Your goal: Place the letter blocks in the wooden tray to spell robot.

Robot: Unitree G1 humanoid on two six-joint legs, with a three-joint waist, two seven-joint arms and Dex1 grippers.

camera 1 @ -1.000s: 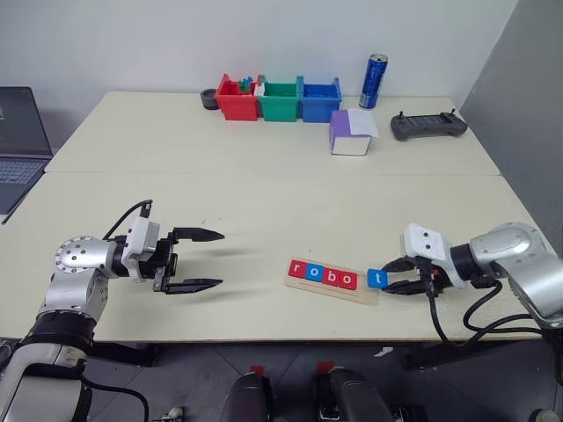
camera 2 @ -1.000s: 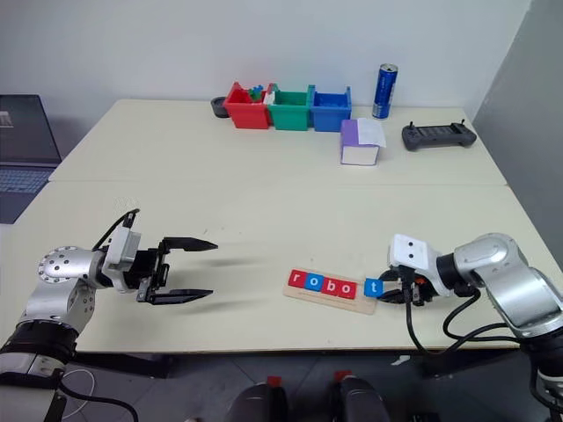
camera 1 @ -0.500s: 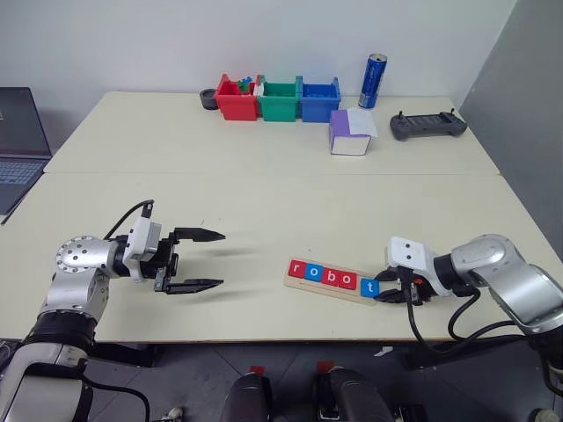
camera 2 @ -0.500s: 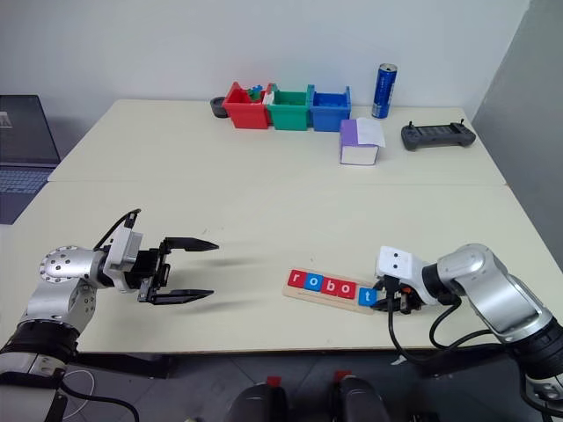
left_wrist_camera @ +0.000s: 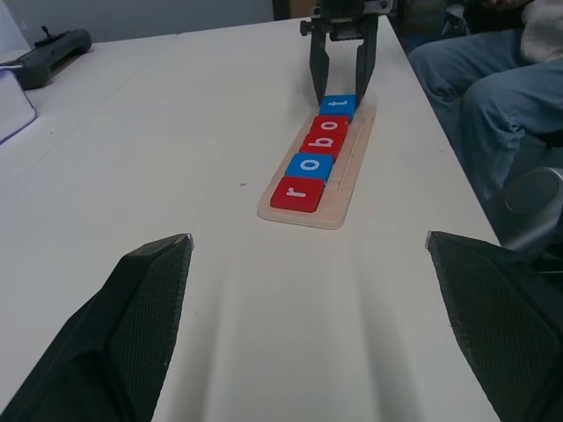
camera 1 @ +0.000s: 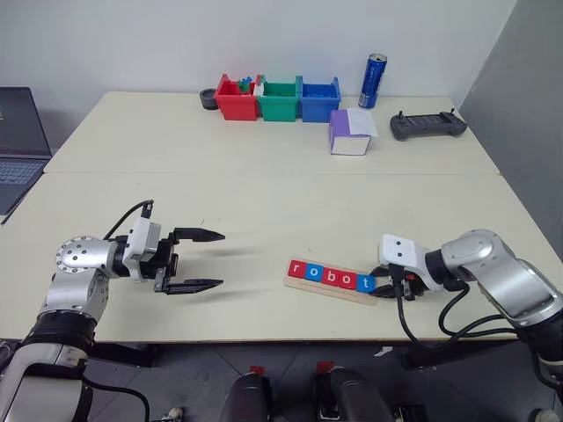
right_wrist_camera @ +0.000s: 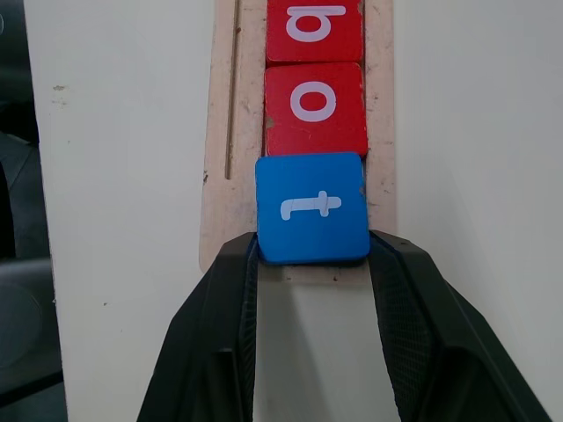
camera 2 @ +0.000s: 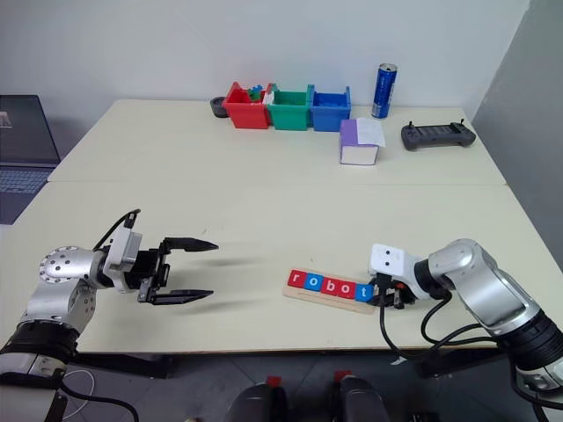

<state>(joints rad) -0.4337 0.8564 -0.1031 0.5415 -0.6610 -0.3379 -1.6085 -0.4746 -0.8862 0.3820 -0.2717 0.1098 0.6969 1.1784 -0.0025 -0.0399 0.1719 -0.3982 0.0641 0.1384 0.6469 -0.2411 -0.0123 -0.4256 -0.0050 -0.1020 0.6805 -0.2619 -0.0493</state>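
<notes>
The wooden tray (camera 1: 327,291) lies near the table's front edge, right of centre. Red r (camera 1: 296,269), blue o (camera 1: 314,272), red b (camera 1: 332,277) and red o (camera 1: 348,280) letter blocks sit in it in a row. The blue t block (right_wrist_camera: 312,209) is over the tray's right end, up against the second o (right_wrist_camera: 315,104). My right gripper (right_wrist_camera: 312,264) is shut on the t block, one finger on each side. My left gripper (camera 1: 207,259) hovers open and empty over bare table, well left of the tray.
Red (camera 1: 236,98), green (camera 1: 279,99) and blue (camera 1: 319,98) bins line the far edge beside a blue can (camera 1: 375,81). A purple-and-white box (camera 1: 351,132) and a black controller (camera 1: 427,126) lie at the back right. A laptop (camera 1: 18,141) is at the far left. A person's legs (left_wrist_camera: 475,79) are beyond the table's end.
My right gripper carried the t block leftward and slightly down, from just off the tray's right end to over that end, beside the second o. The left arm stayed still.
</notes>
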